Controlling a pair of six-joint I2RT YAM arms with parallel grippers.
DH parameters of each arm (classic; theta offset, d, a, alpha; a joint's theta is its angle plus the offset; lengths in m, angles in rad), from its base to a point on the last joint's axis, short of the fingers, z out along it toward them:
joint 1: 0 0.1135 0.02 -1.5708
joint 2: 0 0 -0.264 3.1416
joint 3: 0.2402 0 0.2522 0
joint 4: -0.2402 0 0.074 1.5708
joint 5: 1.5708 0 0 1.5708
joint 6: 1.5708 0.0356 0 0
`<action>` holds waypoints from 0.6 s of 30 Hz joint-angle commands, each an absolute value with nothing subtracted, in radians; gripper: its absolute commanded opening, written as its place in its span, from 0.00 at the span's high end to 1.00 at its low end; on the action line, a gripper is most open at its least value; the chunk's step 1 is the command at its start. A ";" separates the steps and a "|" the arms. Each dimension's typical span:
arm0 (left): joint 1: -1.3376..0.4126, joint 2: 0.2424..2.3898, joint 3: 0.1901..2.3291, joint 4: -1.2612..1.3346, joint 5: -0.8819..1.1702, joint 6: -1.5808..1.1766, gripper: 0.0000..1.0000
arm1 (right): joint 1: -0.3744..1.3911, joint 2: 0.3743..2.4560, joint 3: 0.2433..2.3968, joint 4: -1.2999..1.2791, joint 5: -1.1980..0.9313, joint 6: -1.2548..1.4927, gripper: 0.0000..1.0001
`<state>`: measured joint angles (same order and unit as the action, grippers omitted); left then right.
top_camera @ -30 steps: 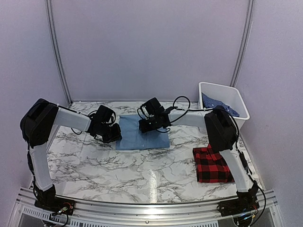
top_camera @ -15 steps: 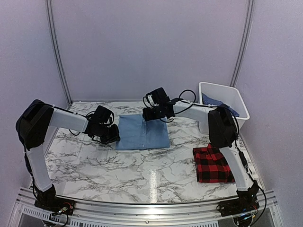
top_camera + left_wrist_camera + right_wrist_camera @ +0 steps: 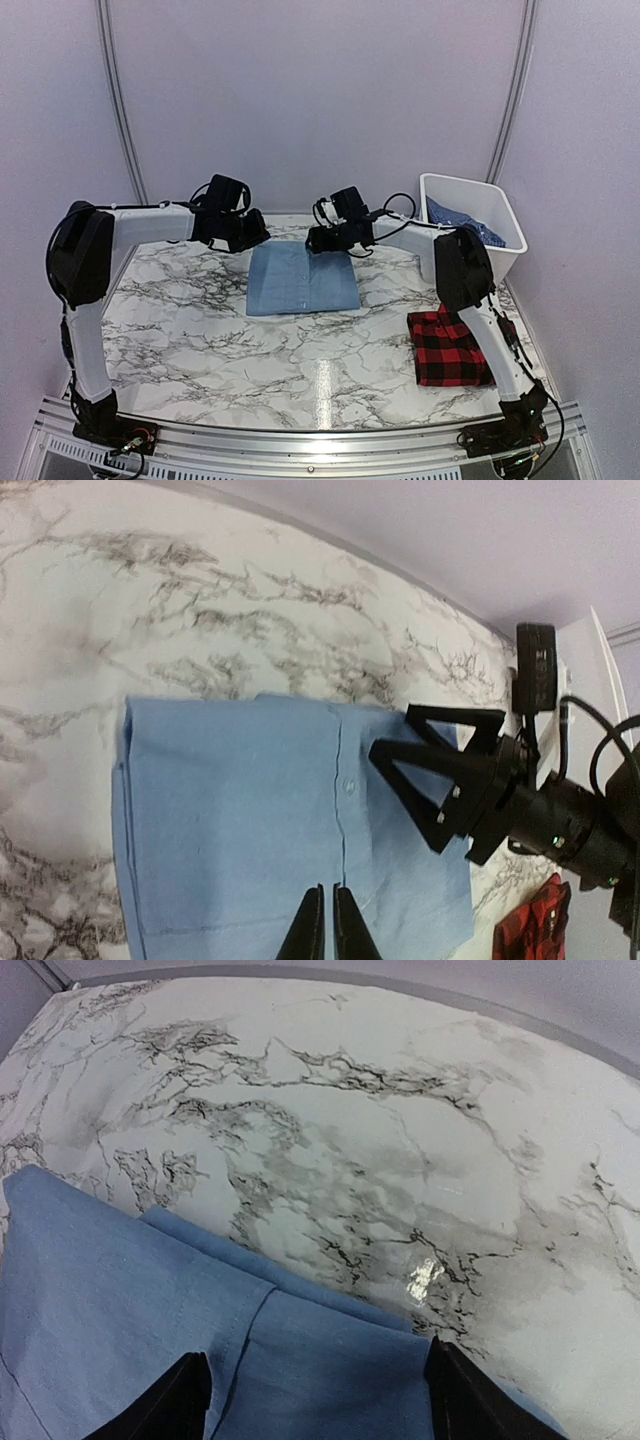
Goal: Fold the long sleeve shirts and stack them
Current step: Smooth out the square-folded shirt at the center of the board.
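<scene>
A light blue shirt (image 3: 302,280) lies folded flat in the middle of the table, its button placket (image 3: 343,810) showing in the left wrist view. My left gripper (image 3: 258,232) hangs above its far left corner, shut (image 3: 329,890), with nothing between the fingers. My right gripper (image 3: 322,241) hovers over the shirt's far edge (image 3: 300,1300), open (image 3: 315,1362) and empty; it also shows as the right gripper (image 3: 440,780) in the left wrist view. A red-and-black plaid shirt (image 3: 450,348) lies folded at the right front. A darker blue patterned shirt (image 3: 458,219) sits in the bin.
A white plastic bin (image 3: 508,255) stands at the back right corner against the wall. Bare marble table (image 3: 250,350) stretches in front of the blue shirt and to its left (image 3: 400,1110). Cables loop off both wrists.
My left gripper lifted from the shirt's left edge and swung to the back left. My right gripper drew back from the middle of the shirt to its far edge and opened wider.
</scene>
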<state>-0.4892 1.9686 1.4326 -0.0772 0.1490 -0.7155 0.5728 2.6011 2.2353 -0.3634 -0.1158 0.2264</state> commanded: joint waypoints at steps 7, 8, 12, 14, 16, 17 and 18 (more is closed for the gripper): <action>-0.423 2.334 1.816 -0.146 0.186 -0.700 0.94 | 0.561 2.475 2.183 -0.358 -0.196 0.206 0.26; -0.415 2.357 1.832 -0.149 0.191 -0.713 0.95 | 0.560 2.468 2.174 -0.361 -0.202 0.204 0.26; -0.389 2.420 1.863 -0.150 0.202 -0.737 0.95 | 0.550 2.457 2.118 -0.338 -0.223 0.211 0.29; -0.382 2.443 1.876 -0.158 0.215 -0.740 0.95 | 0.532 2.473 2.106 -0.332 -0.247 0.227 0.32; -0.377 2.456 1.879 -0.164 0.219 -0.741 0.95 | 0.511 2.494 2.097 -0.322 -0.269 0.240 0.34; -0.375 2.458 1.878 -0.166 0.218 -0.741 0.95 | 0.499 2.505 2.096 -0.319 -0.273 0.247 0.35; -0.375 2.460 1.878 -0.167 0.220 -0.740 0.95 | 0.485 2.516 2.096 -0.316 -0.281 0.252 0.35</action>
